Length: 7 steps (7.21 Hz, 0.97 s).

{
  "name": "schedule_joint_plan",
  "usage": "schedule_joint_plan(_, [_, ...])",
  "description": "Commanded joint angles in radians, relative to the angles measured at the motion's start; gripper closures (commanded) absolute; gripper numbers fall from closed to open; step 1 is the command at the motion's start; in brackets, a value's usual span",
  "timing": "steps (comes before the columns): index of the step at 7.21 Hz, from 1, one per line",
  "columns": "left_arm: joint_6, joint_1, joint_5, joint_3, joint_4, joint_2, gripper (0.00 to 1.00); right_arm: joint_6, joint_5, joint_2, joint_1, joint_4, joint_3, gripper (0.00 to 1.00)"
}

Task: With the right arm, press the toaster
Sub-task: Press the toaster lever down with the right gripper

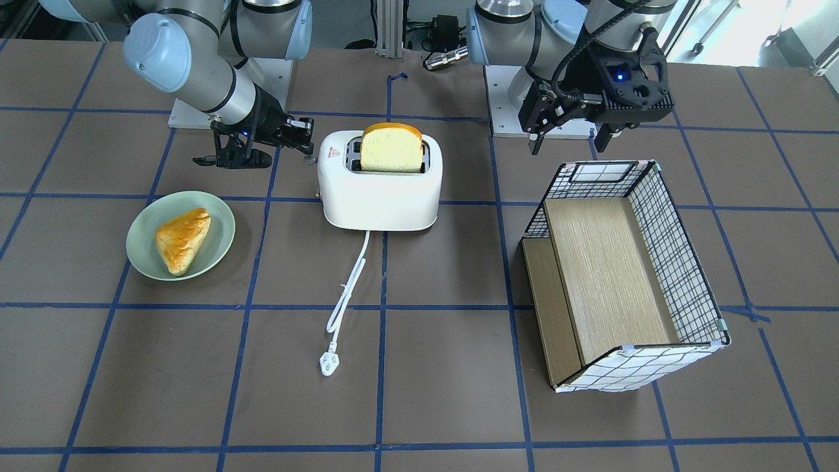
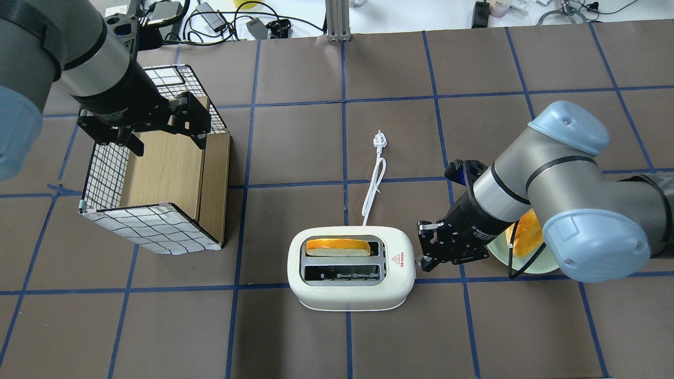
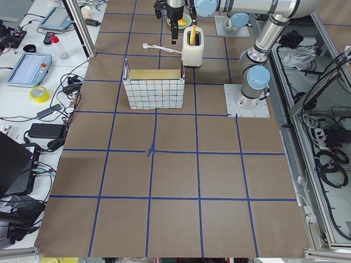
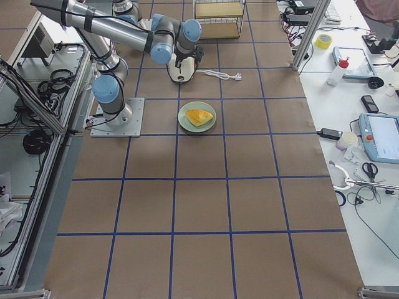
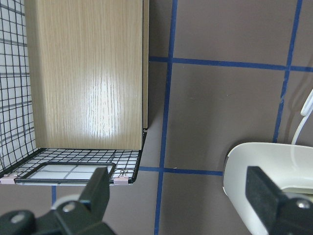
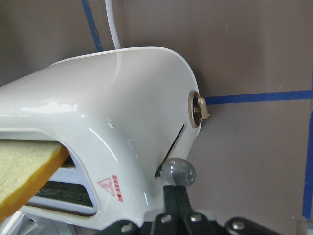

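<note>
The glossy white toaster (image 1: 380, 190) stands mid-table with a bread slice (image 1: 391, 149) sticking high out of one slot. Its cord and plug (image 1: 328, 364) trail away from it. My right gripper (image 2: 419, 246) is shut and level with the toaster's (image 2: 350, 287) end that bears the red triangle. In the right wrist view its closed fingertips (image 6: 176, 188) sit right under the grey lever knob (image 6: 178, 172) on the toaster's end (image 6: 112, 112). My left gripper (image 2: 167, 142) is open and empty above the wire-grid basket (image 2: 152, 229).
A green plate (image 1: 141, 242) with a golden pastry (image 1: 182, 239) lies under the right arm's forearm side. The wire-grid basket (image 1: 675, 262) with wooden shelves lies on its side on the left arm's side. A beige dial (image 6: 198, 108) sits on the toaster's end.
</note>
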Motion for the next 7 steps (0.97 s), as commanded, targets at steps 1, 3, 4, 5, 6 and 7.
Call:
schedule_joint_plan(1, [0.0, 0.0, 0.0, 0.0, 0.0, 0.0, 0.0, 0.006, 0.001, 0.008, 0.001, -0.019, 0.001, 1.0])
schedule_joint_plan(3, [0.0, 0.0, 0.0, 0.0, 0.0, 0.0, 0.0, 0.009, 0.001, 0.009, 0.001, -0.03, -0.001, 1.0])
schedule_joint_plan(4, [0.0, 0.0, 0.0, 0.0, 0.0, 0.0, 0.0, 0.009, 0.001, 0.009, 0.001, -0.031, 0.001, 1.0])
schedule_joint_plan(5, [0.0, 0.0, 0.0, 0.0, 0.0, 0.0, 0.0, 0.009, 0.001, 0.011, 0.0, -0.03, 0.001, 1.0])
schedule_joint_plan(6, [0.0, 0.0, 0.0, 0.0, 0.0, 0.0, 0.0, 0.009, 0.001, 0.014, 0.001, -0.028, 0.001, 1.0])
schedule_joint_plan(7, [0.0, 0.0, 0.0, 0.0, 0.0, 0.0, 0.0, 0.008, 0.0, 0.029, 0.003, -0.027, 0.004, 1.0])
